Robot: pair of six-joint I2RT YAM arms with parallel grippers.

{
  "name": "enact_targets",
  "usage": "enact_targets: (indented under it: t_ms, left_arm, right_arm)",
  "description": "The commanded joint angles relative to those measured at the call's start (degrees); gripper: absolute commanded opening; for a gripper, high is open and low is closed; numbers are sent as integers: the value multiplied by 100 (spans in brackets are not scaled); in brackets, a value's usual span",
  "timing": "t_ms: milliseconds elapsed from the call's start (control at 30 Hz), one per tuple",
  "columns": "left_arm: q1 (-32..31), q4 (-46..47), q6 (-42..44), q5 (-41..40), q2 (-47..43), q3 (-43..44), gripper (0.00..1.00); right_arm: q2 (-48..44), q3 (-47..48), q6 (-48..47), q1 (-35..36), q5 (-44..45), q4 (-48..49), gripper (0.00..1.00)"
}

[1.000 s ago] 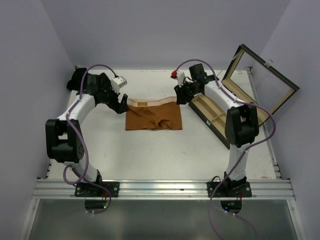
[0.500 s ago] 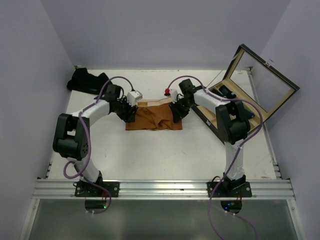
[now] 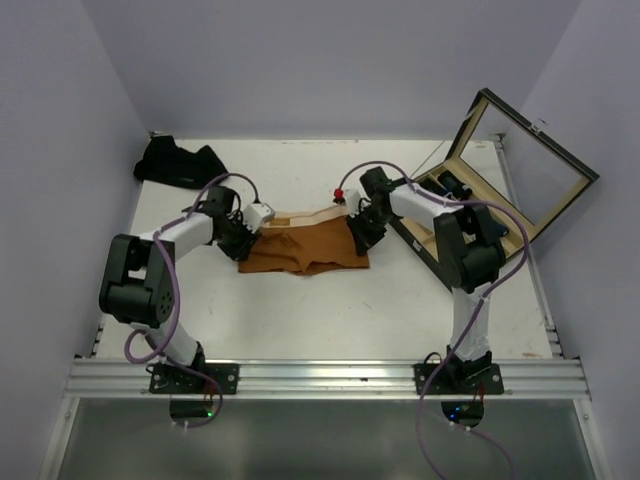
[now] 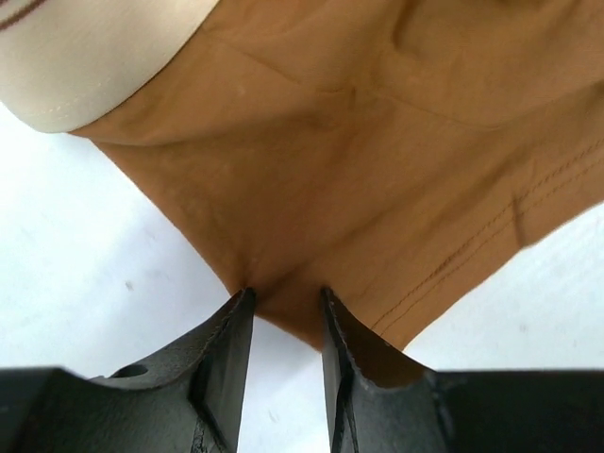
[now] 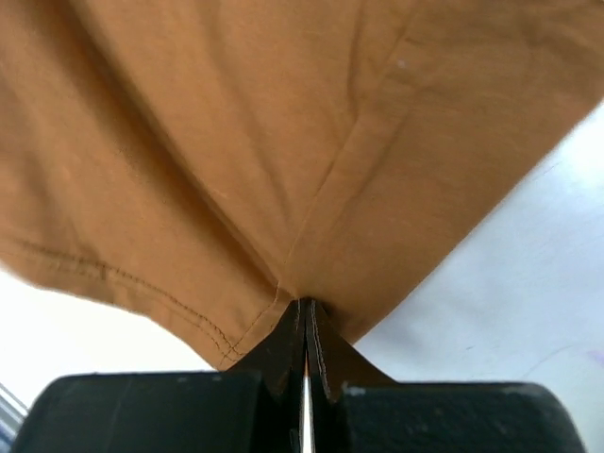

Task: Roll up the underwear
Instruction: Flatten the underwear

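Right hand [image 5: 305, 304] pinches the underwear [image 3: 305, 245] edge; left hand [image 4: 286, 297] straddles its corner.

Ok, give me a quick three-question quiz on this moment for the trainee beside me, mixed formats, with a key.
1. True or false: the right gripper is closed on an edge of the rust-orange briefs.
2. Where does the pile of dark garments lie? A: at the far-left corner of the table. B: between the two arm bases. C: on top of the briefs.
3. Short answer: is the lid of the wooden box open or shut?

Key: 1 true; 2 A; 3 open.
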Motion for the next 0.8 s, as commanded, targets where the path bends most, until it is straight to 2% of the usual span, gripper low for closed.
enact_targets:
  t_ms: [0, 33, 100, 133, 200, 233, 367, 500, 533, 600, 667, 767]
  left_arm:
    - [165, -741, 605, -218, -396, -292, 38]
    - [191, -777, 693, -165, -485, -405, 39]
    - [235, -777, 913, -34, -801, -511, 59]
    - [261, -795, 1096, 115, -915, -555, 67]
    - [314, -856, 1186, 536, -1258, -556, 94]
    - [323, -882, 1256, 704, -1363, -521, 100]
    - [384, -655, 835, 1205, -1856, -381, 100]
    - [902, -314, 81, 2110, -1620, 120, 100]
    - [955, -172, -417, 2051, -1515, 208, 100]
    - [982, -48, -624, 1937, -1129, 601, 100]
    - [982, 240, -1080, 1683, -786, 788, 100]
    - [982, 469, -1344, 1295, -530, 1026, 100]
  right_arm:
    - [-386, -325, -179, 9, 28, -700, 0]
    - [-483, -378, -371, 18, -121, -806, 0]
    - [-815, -501, -583, 18, -859, -1052, 1]
    - [-939, -528, -740, 18, -1139, -1106, 4]
    - [-1229, -546, -821, 18, -1694, -1072, 14]
    - [-1492, -537, -682, 18, -1792, -975, 18]
    - [-1486, 102, -295, 18, -1583, -641, 23]
    - [-705, 1078, 136, 18, -443, -517, 29]
    - [-529, 1298, 346, 18, -309, -500, 30]
    - [-107, 1800, 462, 53, -115, -421, 30]
    - [165, 2089, 655, 167, 263, -289, 34]
    - [351, 2319, 866, 325, 527, -184, 34]
